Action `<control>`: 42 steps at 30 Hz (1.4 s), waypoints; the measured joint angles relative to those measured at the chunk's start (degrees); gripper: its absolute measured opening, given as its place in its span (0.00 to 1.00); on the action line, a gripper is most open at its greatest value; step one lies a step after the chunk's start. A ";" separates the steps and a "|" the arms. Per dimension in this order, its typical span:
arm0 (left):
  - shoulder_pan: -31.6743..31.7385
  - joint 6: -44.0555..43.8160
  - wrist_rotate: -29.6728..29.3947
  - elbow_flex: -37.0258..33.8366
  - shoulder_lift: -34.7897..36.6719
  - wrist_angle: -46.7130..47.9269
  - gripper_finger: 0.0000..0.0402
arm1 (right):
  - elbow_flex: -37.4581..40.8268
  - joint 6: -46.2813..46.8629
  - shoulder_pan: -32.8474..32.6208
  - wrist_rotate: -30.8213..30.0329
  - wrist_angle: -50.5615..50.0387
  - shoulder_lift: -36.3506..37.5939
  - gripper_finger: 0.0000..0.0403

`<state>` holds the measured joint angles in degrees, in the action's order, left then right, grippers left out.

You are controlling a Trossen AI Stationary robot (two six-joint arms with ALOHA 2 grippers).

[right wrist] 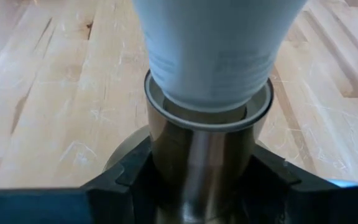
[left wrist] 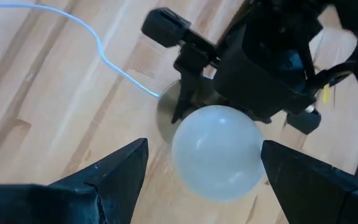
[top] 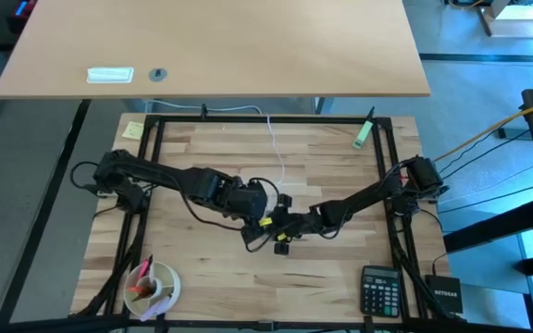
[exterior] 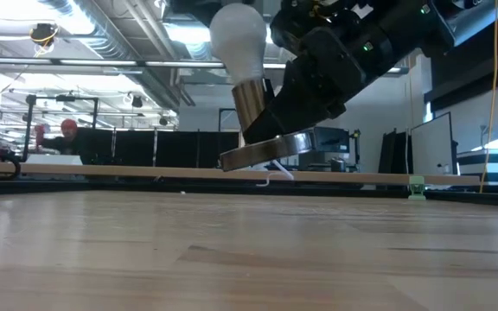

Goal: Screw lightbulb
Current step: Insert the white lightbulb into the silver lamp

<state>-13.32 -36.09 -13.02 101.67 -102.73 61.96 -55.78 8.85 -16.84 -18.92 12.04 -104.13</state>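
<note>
The white lightbulb stands with its base in a silvery socket that has a round disc foot and a white cord. My right gripper is shut on the socket near the table's middle. My left gripper is open. In the left wrist view its two fingers stand on either side of the bulb's globe, and I cannot tell whether they touch it. In the right wrist view the bulb's neck sits in the socket's rim. My right gripper pinches the socket's cylindrical barrel between its two fingers, below the rim and above the disc foot. The socket is lifted clear of the table. It is slightly tilted, with the bulb on top and the cord hanging below it.
A black frame runs round the work area. A calculator and a black box lie at the near right. A white bowl is at the near left, and a green marker at the far right.
</note>
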 joint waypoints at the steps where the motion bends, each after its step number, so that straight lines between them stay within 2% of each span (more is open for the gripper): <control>1: 0.00 0.08 0.70 0.00 -0.26 -0.30 0.76 | 0.01 -0.06 0.00 -0.01 -0.09 -0.01 0.44; 16: 0.12 2.61 2.09 -0.07 -0.65 -0.90 0.76 | 0.01 -0.08 0.00 0.01 0.08 -0.01 0.44; 25: 0.68 6.18 -0.34 0.42 3.83 -1.04 0.76 | 0.01 -0.16 0.00 0.01 0.22 -0.01 0.44; 27: 0.21 6.93 -2.46 0.46 5.29 0.14 0.76 | 0.01 -0.39 0.00 0.01 0.22 -0.04 0.44; 31: -2.64 7.99 -12.47 -0.43 8.49 4.55 0.76 | -0.05 -0.56 0.00 0.00 1.61 -2.39 0.44; 33: -4.16 7.41 -14.75 -2.01 10.46 5.67 0.76 | -0.03 -0.60 0.00 0.06 3.05 -4.48 0.44; 36: -6.60 5.87 -15.12 -6.97 13.82 4.44 0.76 | -0.03 -0.60 0.00 0.44 7.89 -7.69 0.44; 42: -10.92 2.23 -15.19 -22.73 20.46 -7.88 0.76 | -0.03 -1.02 0.00 -1.45 17.27 -12.97 0.44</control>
<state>-24.24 -33.87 -28.21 78.94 -82.27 54.08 -55.81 7.83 -16.84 -20.38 29.31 -117.10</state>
